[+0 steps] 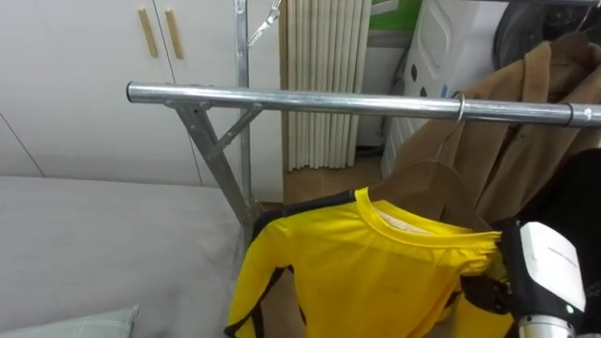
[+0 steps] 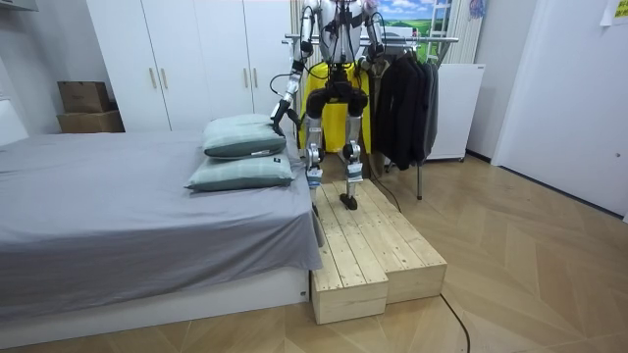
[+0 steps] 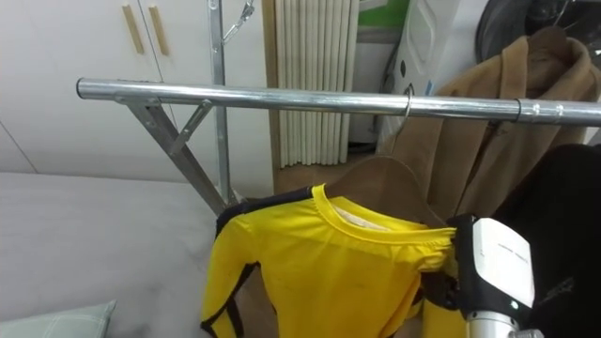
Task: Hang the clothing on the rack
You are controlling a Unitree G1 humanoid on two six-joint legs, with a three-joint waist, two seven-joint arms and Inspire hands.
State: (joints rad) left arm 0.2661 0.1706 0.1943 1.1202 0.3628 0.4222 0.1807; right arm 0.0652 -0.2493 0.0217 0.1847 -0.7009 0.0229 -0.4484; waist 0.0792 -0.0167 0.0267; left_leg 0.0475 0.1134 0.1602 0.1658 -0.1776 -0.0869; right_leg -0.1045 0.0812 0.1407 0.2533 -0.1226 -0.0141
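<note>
Yellow jersey [image 1: 366, 272], on a brown hanger [image 1: 432, 183] hooked over the steel rail [image 1: 310, 99], appears light, limp and slippery, so is best held by the hanger; right hand [image 1: 540, 272], lower right, grip cannot be determined.

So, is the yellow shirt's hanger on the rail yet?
On: the hanger has its hook over the rail, with the yellow shirt hanging below. The right hand is at the shirt's shoulder.

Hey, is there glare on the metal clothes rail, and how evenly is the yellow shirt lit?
Left eye view: the rail carries a bright streak of reflected light along its top; the yellow shirt is evenly lit, with soft shadows in its folds. Room view: the wooden floor shows a mild sheen.
</note>
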